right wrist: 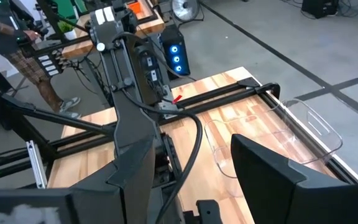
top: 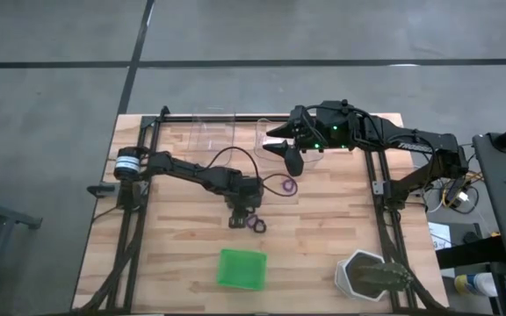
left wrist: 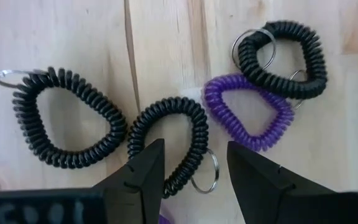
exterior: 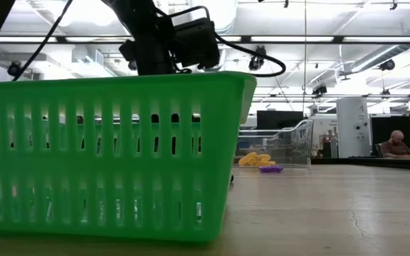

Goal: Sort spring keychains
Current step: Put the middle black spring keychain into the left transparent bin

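Three black spring keychains lie beside the purple keychain; I centre the spread left gripper over one coil only.

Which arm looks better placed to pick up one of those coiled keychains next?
The left. Its gripper hangs open right over a black keychain, while the right gripper sits back by the clear trays.

Grey concrete floor, dark seams; bright ceiling strip lights

left hand lowered at mid-table, fingers parted, right hand raised, fingers apart
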Motion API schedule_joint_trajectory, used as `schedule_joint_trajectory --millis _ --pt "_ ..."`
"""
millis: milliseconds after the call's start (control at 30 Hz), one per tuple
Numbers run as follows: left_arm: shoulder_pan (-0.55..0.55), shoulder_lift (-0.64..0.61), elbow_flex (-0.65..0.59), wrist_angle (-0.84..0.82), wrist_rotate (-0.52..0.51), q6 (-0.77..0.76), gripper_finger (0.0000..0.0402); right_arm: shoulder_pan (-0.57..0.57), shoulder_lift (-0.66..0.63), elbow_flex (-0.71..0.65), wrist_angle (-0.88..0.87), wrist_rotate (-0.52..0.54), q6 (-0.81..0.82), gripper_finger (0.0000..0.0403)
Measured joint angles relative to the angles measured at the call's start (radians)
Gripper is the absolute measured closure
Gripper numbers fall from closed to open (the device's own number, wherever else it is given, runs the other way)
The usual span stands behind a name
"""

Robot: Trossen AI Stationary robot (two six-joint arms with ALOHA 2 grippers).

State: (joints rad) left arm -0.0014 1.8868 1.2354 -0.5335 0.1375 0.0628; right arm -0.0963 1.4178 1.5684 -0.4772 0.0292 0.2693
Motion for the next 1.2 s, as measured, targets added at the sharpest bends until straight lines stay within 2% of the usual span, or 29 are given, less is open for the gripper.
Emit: schedule_joint_trajectory --millis 200,300,367,500,533,833,1200 --pt "0.0 0.025 0.0 0.003 -0.025 0.008 0.0237 0.0 0.0 -0.001 0.022 0.0 -0.001 0.0197" --pt "0.0 0.034 0.002 0.001 -0.031 0.021 0.0254 0.0 0.0 -0.002 0.025 0.003 -0.006 0.0197" --pt "0.0 0.036 0.003 0.0 -0.037 0.013 0.0284 0.0 0.0 -0.002 0.025 0.011 -0.007 0.0197" --pt "0.003 0.028 0.002 -0.012 -0.044 -0.009 0.0376 0.0 0.0 -0.002 0.026 0.024 -0.007 0.0197" --pt "0.002 0.026 0.002 -0.016 -0.043 -0.01 0.0383 0.0 0.0 -0.002 0.026 0.025 -0.007 0.0197" --pt "0.0 -0.036 0.087 -0.196 -0.018 -0.022 0.0394 -0.002 0.0 -0.002 0.043 0.027 -0.015 0.0197" --pt "0.042 -0.244 0.137 -0.259 -0.024 -0.037 0.0395 -0.003 0.0 -0.002 0.049 0.027 -0.019 0.0197"
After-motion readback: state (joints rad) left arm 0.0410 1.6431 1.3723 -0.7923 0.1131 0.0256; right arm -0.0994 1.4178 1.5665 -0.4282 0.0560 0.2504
